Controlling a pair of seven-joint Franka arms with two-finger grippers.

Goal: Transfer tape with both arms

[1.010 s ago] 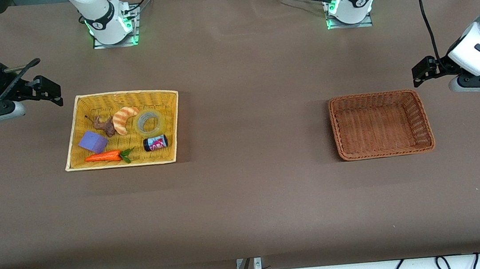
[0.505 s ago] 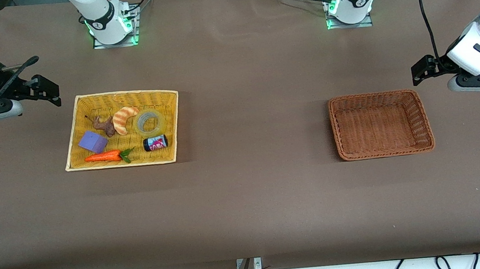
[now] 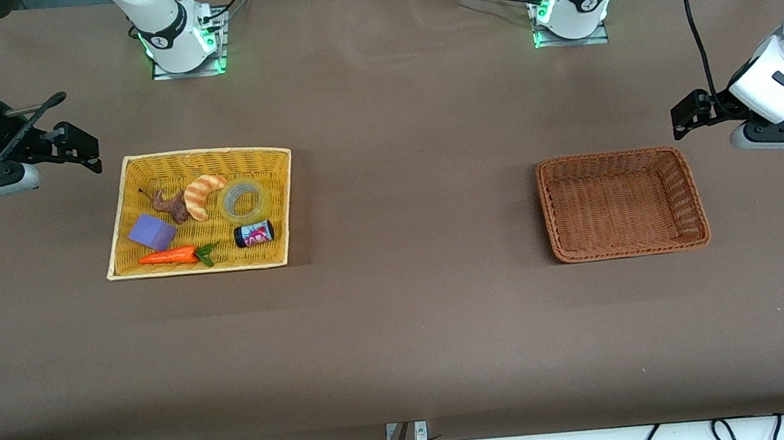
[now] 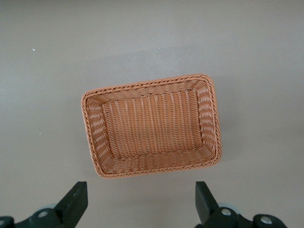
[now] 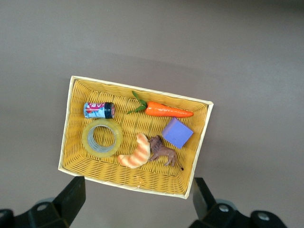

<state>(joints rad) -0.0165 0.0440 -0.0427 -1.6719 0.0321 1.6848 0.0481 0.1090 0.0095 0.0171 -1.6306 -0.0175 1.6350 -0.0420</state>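
The tape (image 3: 243,199) is a yellowish translucent ring lying flat in the yellow basket (image 3: 139,166), beside the striped croissant toy (image 3: 201,194). It also shows in the right wrist view (image 5: 102,137). My right gripper (image 3: 79,145) is open and empty, high over the table by the yellow basket's end. Its fingers (image 5: 71,199) stand wide apart. My left gripper (image 3: 688,114) is open and empty, high over the table near the brown basket (image 3: 694,195). Its fingers (image 4: 76,202) stand wide apart. The brown basket (image 4: 209,118) holds nothing.
The yellow basket also holds a black can with a pink label (image 3: 253,234), an orange carrot (image 3: 170,256), a purple block (image 3: 151,232) and a brown animal figure (image 3: 172,204). Brown tabletop lies between the two baskets.
Both grippers shifted only slightly; the right gripper wavered a little beside the yellow basket. Nothing in the baskets moved.
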